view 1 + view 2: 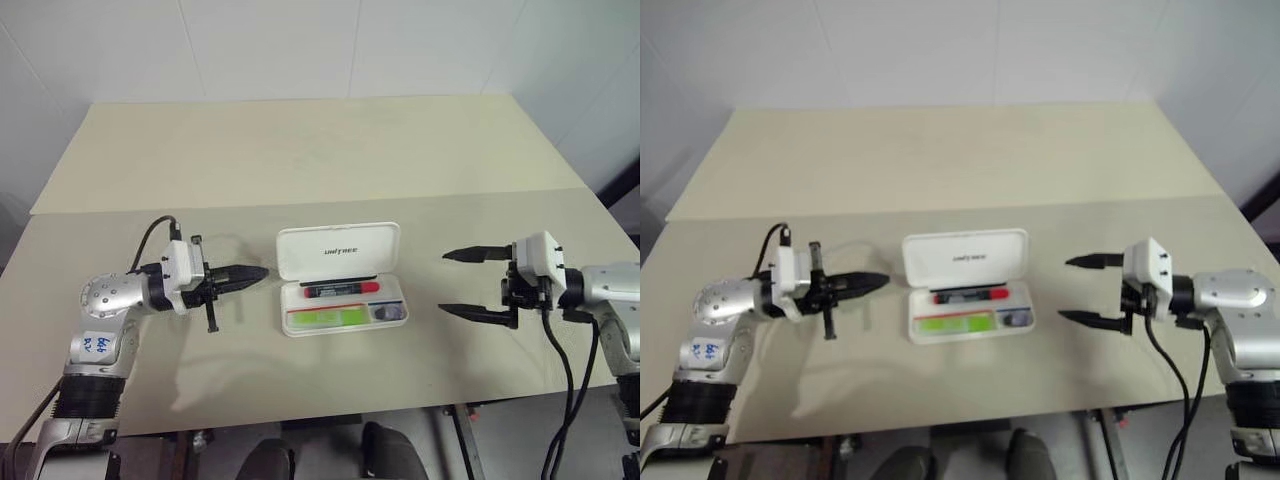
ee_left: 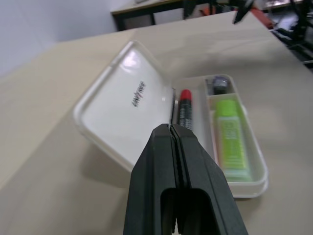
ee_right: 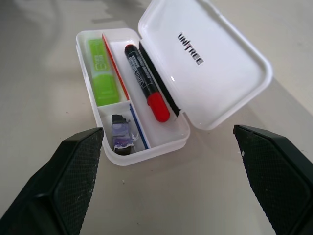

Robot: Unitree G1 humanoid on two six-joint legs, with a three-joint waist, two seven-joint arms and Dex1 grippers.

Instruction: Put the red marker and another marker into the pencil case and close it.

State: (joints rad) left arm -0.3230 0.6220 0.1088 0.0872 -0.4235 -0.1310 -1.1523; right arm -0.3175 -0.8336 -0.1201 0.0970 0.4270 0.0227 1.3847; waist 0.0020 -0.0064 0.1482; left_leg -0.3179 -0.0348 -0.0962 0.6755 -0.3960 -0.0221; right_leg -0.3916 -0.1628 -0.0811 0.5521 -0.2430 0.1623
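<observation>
Pencil case (image 1: 342,278) lid up; table (image 1: 300,170) bare around it.

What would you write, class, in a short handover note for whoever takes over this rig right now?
Left tool: shut, empty, beside the case's left end.
Right tool: open, empty, off the case's right end.
White rectangular plastic pencil case: on the table, lid up.
Black-barrelled, red-capped marker: in the rear tray compartment.
Flat light-green translucent marker: in the front compartment, beside a small dark item.
Done: both markers are in.
Left: close the lid.
</observation>
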